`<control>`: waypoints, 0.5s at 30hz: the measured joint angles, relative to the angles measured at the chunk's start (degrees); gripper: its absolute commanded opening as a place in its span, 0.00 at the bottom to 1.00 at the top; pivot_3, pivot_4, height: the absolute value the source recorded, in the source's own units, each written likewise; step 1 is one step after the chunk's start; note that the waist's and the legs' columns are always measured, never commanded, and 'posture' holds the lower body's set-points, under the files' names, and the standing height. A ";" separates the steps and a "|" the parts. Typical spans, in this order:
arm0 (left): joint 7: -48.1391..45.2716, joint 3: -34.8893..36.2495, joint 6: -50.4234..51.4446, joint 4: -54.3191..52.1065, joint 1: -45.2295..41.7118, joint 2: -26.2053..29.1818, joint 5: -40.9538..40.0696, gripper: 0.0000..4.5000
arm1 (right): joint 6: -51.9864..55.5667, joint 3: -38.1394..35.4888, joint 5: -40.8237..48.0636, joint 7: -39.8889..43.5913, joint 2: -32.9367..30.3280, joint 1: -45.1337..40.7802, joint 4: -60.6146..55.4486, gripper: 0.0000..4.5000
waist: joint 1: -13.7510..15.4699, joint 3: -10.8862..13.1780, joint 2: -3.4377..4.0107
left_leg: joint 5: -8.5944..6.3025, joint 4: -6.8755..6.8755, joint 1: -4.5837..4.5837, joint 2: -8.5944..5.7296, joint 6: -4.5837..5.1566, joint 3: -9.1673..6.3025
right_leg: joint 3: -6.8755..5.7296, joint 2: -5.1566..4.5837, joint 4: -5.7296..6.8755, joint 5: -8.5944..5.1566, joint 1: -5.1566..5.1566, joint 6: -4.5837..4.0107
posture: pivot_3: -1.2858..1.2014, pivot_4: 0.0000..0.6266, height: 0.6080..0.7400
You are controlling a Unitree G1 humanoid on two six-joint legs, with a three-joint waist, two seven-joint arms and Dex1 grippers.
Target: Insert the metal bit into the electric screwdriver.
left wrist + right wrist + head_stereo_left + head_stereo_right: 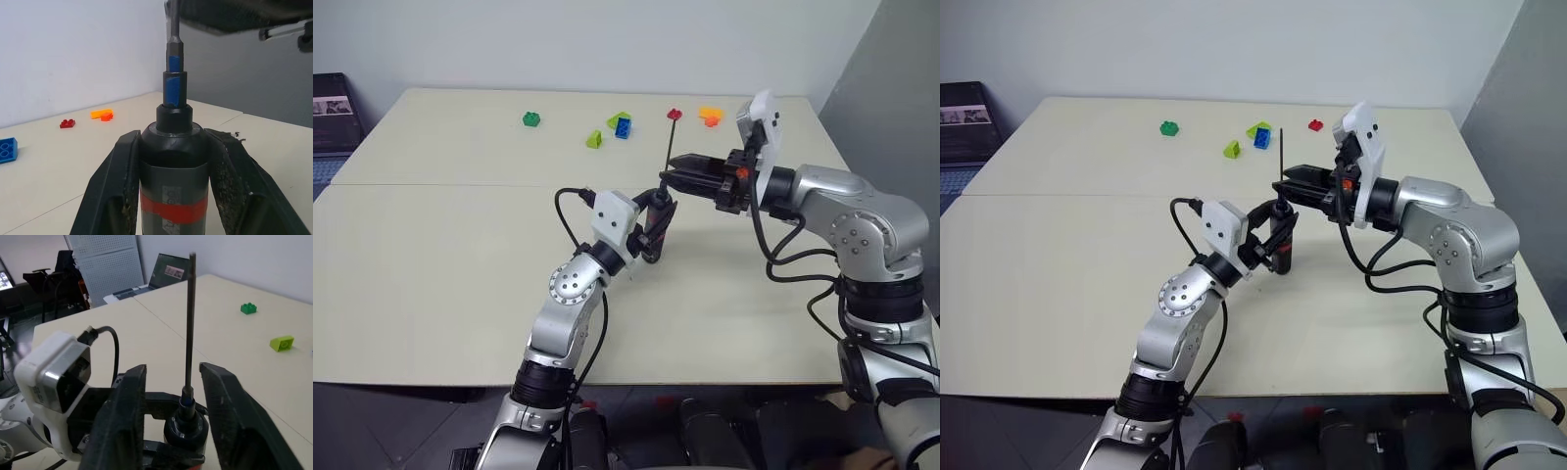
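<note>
Your left gripper (171,186) is clenched on the body of the electric screwdriver (172,161), holding it upright above the table (440,245), nose up. The metal bit (190,318) stands straight up out of the screwdriver's nose; its blue-marked shank appears seated in the collar. Your right gripper (171,396) sits at the bit's base with its jaws parted, one finger on each side of the rod and neither pad (217,382) visibly touching it. It reads as released.

Judgement: the insertion itself looks done, and the step in hand is letting go and clearing away. Whether the shank is fully home cannot be told from these views. Your next move calls for drawing the right gripper back without brushing the rod, since a sideways knock could tilt or unseat it. Keep the left grip firm and still meanwhile.

Surroundings: toy bricks lie well apart at the table's far edge: a green brick (531,119), a lime wedge (594,140), a blue brick (623,127), a red brick (1315,124) and an orange piece (710,116). None obstructs withdrawal.
</note>
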 measured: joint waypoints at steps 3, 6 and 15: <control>-0.03 0.02 0.00 0.01 0.00 0.06 -0.04 0.36 | -0.12 -1.26 0.33 -0.06 -0.30 0.23 -0.16 0.73 | -0.01 0.00 0.00 | 0.00 0.00 0.01 0.00 0.00 0.00 | 0.00 0.00 0.01 0.00 0.00 0.00 | 0.52 0.24 1.00; -0.16 0.09 0.00 0.01 -0.03 0.28 -0.26 0.36 | 0.63 -3.66 2.24 -0.08 -1.56 1.32 -1.61 0.89 | 0.00 0.00 0.00 | 0.00 0.00 0.00 0.00 0.00 0.00 | 0.01 0.00 0.00 0.00 0.00 0.00 | 0.52 0.24 1.00; -1.66 0.25 0.06 2.37 -3.20 2.91 0.19 0.36 | 2.14 -8.04 4.24 -2.39 -4.91 6.92 -6.22 0.89 | 0.02 0.00 0.00 | 0.00 0.00 -0.01 -0.01 0.00 0.00 | -0.01 0.00 0.02 0.00 -0.02 0.00 | 0.52 0.24 1.00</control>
